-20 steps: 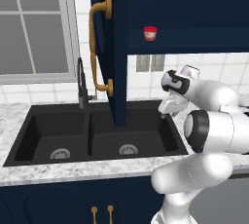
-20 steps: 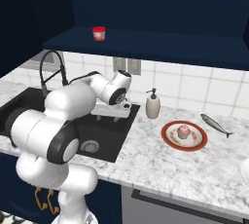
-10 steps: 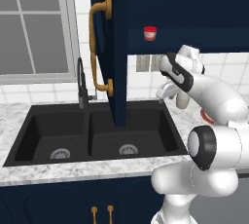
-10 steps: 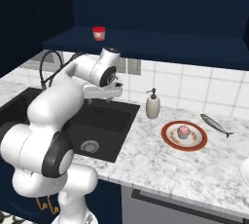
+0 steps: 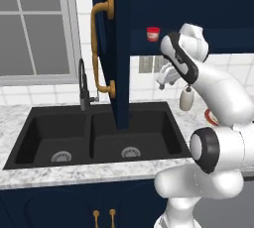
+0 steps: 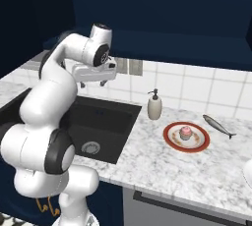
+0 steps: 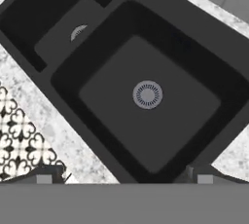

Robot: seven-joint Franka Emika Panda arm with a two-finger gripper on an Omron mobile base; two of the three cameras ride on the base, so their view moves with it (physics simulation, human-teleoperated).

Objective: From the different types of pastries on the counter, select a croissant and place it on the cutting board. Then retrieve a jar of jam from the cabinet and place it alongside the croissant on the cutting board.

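Now, line by line:
Pincer: the pincer [image 6: 93, 83] hangs high above the black sink [image 5: 94, 138], pointing down. In the hand view its two tips [image 7: 44, 177] stand far apart at the bottom corners, so it is spread and holds nothing.
Jam jar: the red jar [image 5: 153, 33] with a pale top stands upright on the shelf inside the navy cabinet [image 5: 173, 9], just left of the arm's upper joint and apart from the pincer.
Cabinet door: the door [image 5: 119, 48] stands swung open over the sink, its brass handle [image 5: 101, 48] facing left.
Cupcake: the pink cupcake [image 6: 185, 132] sits on a round red-rimmed plate [image 6: 170, 139] on the marbled bench [image 6: 162, 166], right of the sink.
Soap bottle: a pale pump bottle [image 6: 154, 106] stands between sink and plate.
Fish: a grey fish [image 6: 219, 126] lies on the bench, right of the plate.
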